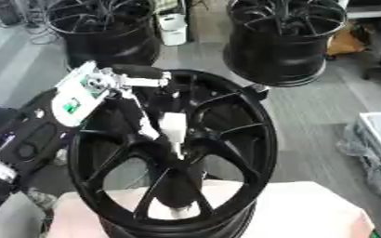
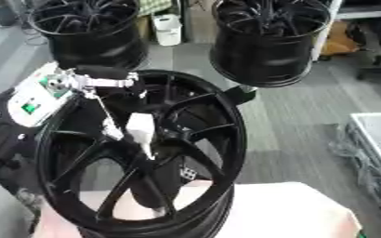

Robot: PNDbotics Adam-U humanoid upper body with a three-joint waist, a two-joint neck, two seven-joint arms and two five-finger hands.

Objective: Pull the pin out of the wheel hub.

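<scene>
A large black spoked wheel hub lies flat in the middle of the view, on a pale cloth-covered surface. My left arm comes in from the left, and my left hand reaches across the wheel's face. Its fingers point down towards the centre and pinch a white tapered pin. The pin's thin lower tip sits at the centre bore where the spokes meet. How deep the tip goes into the bore is hidden. My right hand just shows at the right edge of the right eye view.
Two more black wheels stand on the floor behind, with a white container between them. A white tray wrapped in plastic lies at the right edge. The pale cloth covers the support under the wheel.
</scene>
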